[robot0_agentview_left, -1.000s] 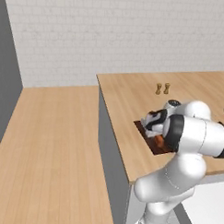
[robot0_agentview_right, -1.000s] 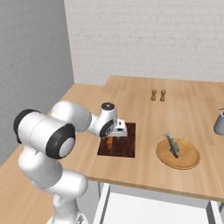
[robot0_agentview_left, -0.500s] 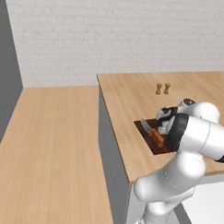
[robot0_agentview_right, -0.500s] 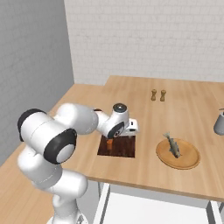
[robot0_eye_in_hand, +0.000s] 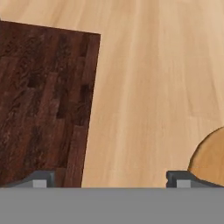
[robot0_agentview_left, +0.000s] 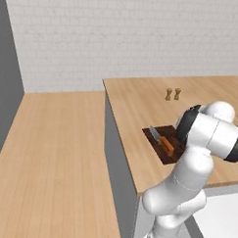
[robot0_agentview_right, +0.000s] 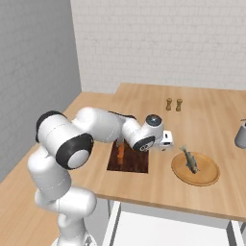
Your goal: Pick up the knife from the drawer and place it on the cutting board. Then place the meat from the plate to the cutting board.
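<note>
claw (robot0_eye_in_hand: 111, 177) shifted off cutting board (robot0_eye_in_hand: 43, 100) toward plate (robot0_eye_in_hand: 210, 157).

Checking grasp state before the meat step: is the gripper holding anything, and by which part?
Nothing is held. The gripper is open over bare counter, and the knife lies on the cutting board.

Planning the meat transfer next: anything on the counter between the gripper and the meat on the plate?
Nothing visible. The open gripper hangs over bare counter between the cutting board and the plate; the meat lies uncovered. The knife is on the board, off that path.
</note>
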{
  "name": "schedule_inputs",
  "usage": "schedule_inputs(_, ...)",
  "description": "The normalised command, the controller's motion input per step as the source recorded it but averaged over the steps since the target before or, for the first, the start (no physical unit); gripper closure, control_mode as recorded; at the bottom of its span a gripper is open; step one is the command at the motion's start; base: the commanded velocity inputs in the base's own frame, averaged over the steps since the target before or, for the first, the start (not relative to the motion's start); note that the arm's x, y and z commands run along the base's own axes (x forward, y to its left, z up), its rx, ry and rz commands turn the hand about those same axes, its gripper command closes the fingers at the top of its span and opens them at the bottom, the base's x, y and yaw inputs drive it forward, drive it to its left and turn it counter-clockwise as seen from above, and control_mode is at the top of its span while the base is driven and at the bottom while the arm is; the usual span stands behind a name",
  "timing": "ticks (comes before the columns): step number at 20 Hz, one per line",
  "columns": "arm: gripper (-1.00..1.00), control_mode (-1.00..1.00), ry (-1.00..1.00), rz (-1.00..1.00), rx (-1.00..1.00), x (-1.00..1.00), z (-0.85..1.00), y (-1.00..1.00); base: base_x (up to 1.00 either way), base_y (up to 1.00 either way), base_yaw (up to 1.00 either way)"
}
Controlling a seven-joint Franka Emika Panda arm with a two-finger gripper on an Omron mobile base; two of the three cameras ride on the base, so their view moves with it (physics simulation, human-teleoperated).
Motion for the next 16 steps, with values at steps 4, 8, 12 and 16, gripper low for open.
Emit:
schedule_inputs(4, -1.00, -1.00, 0.00, 0.00, -0.10, 0.53, 0.00, -0.69, 0.00, 0.00, 0.00)
schedule_inputs(8, -1.00, -1.00, 0.00, 0.00, -0.10, 0.48, 0.00, -0.57, 0.00, 0.00, 0.00)
schedule_inputs(12, -1.00, -1.00, 0.00, 0.00, -0.01, 0.12, -0.13, -0.67, 0.00, 0.00, 0.00)
schedule_inputs(16, -1.00, -1.00, 0.00, 0.00, 0.00, 0.00, -0.24, -0.89, 0.00, 0.00, 0.00)
